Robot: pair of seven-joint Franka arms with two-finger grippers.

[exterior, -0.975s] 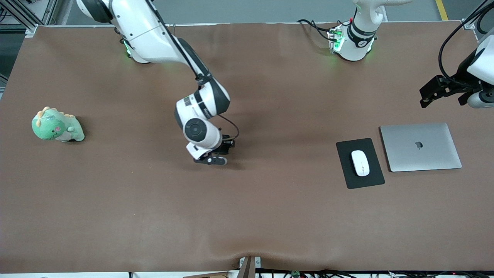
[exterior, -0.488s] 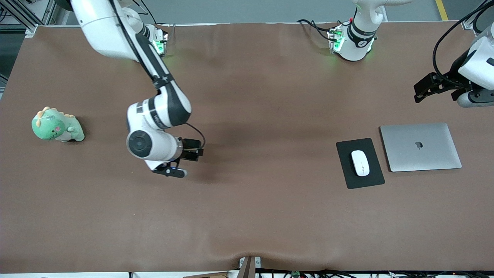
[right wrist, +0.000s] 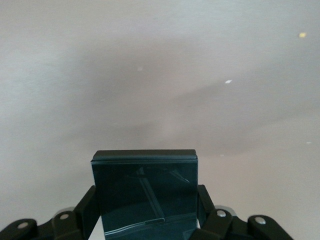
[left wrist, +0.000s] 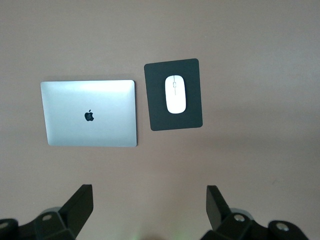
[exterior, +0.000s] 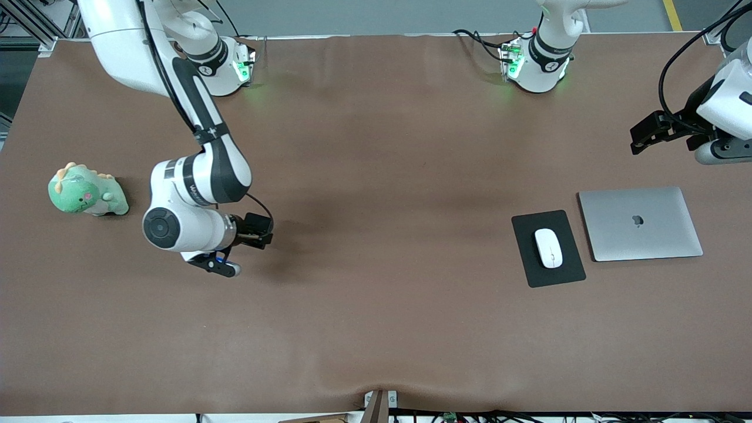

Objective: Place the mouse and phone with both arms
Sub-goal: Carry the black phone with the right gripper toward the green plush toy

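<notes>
While hanging low over the bare table [exterior: 364, 329] toward the right arm's end, grips the phone [right wrist: 144, 187] in the right gripper [right wrist: 145, 212], jaws narrowed to the slab's width and pressed on its two side edges. Shows the phone only in the right wrist view: glossy dark face turned to that camera, one short edge standing clear past the fingertips [right wrist: 202, 197], long axis apparently running along the fingers rather than across them. Cannot tell from the front view which way that free edge points over the table, hidden as it is under the wrist. Sits just beside the green plush dinosaur [exterior: 87, 190], on the side toward the table's middle, and well apart from everything at the left arm's end. Judged from this: phone not yet set down, nothing but open surface under it, and the right arm by far the nearer one for the job. Leaves the mouse [exterior: 548, 248] lying on the black mouse pad [exterior: 558, 279], beside the closed silver laptop [exterior: 640, 223], long axis running roughly from the robots toward the front camera, scroll-line end seemingly toward that camera. Looks already placed. Waits with the left gripper [left wrist: 150, 197] spread wide and empty, high above the table near the laptop.
</notes>
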